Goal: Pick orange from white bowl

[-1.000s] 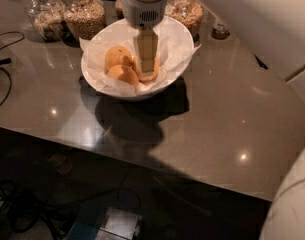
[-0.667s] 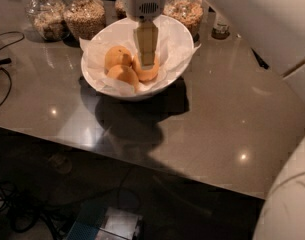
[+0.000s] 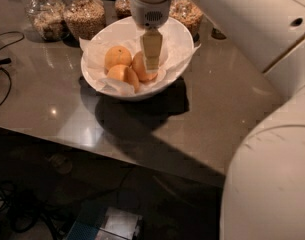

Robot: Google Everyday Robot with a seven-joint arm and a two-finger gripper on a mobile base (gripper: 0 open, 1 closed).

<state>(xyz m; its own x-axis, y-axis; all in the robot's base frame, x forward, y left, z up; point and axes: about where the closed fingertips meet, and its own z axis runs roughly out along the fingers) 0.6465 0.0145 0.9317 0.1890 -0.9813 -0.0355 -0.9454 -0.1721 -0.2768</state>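
Gripper (image 3: pixel 151 65) hangs straight down from the wrist into the white bowl (image 3: pixel 178 34), tip right at the orange (image 3: pixel 136 66), overlapping its right side from this view. Can't tell how far open it is, or whether it has hold of anything: it's seen edge-on as one tan strip. Vertical approach makes sense, as the bowl's walls block any sideways entry.

Orange sits approx. centre of the bowl, on crumpled paper lining (image 3: pixel 92 59). Two other oranges are packed vs. its left side: one behind-left (image 3: pixel 117 56), one front-left (image 3: pixel 121 75), touching or nearly so. The slanted rim is high at the back and low at the front, so fruit pools toward the low front-left.

Bowl stands on the worktop (image 3: pixel 202 114), just in front of grain jars (image 3: pixel 84 16).

Judgement: at the grasp stage, lift not yet done. Risk is neighbours getting nudged, or paper snagging on the way up.
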